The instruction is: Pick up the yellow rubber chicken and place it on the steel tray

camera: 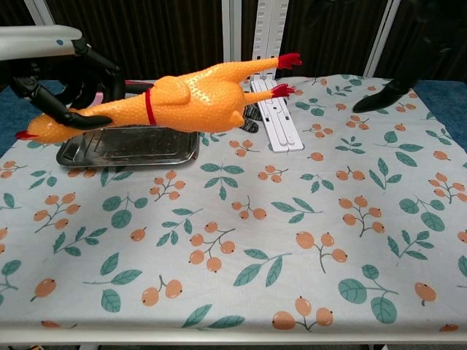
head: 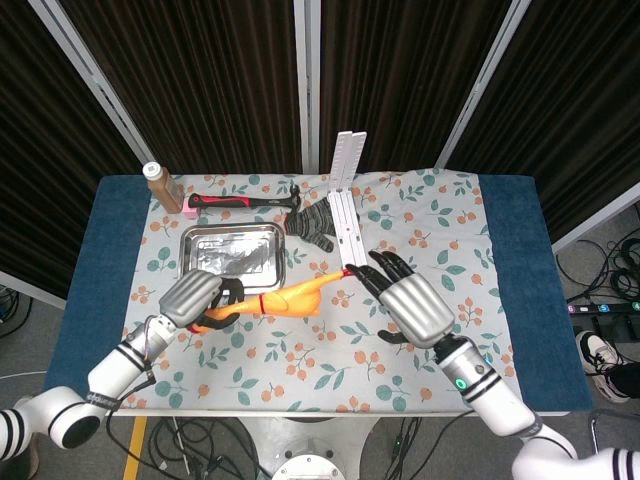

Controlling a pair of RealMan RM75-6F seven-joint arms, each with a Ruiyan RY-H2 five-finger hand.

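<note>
bottle (head: 158, 183): far left corner of the bench (head: 510, 250), next to a pink block (head: 189, 212).
hammer (head: 245, 201): lies along the back edge, behind the tray.
left hand (head: 198, 299): fingers wrapped round the chicken's neck end, clamped on it, raised off the cloth.
chicken (camera: 175, 98): in the air, roughly level, head to the left, red feet to the right; in the head view it hangs just in front of the tray's near edge, not touching it.
tray (head: 232, 254): back left, nothing in it, steel shows bare.
glove (head: 318, 224): right of the tray, touching the white rails.
rails (head: 347, 200): white folded strip, centre back.
right hand (head: 408, 301): over mid-bench, fingers spread apart, holds nothing; fingertips near the chicken's feet, contact not clear.
progress: pick-up looks done, chicken lifted and close to the tray.
left to do: carry it back over the tray, lower it, let go. Placement not yet done.
</note>
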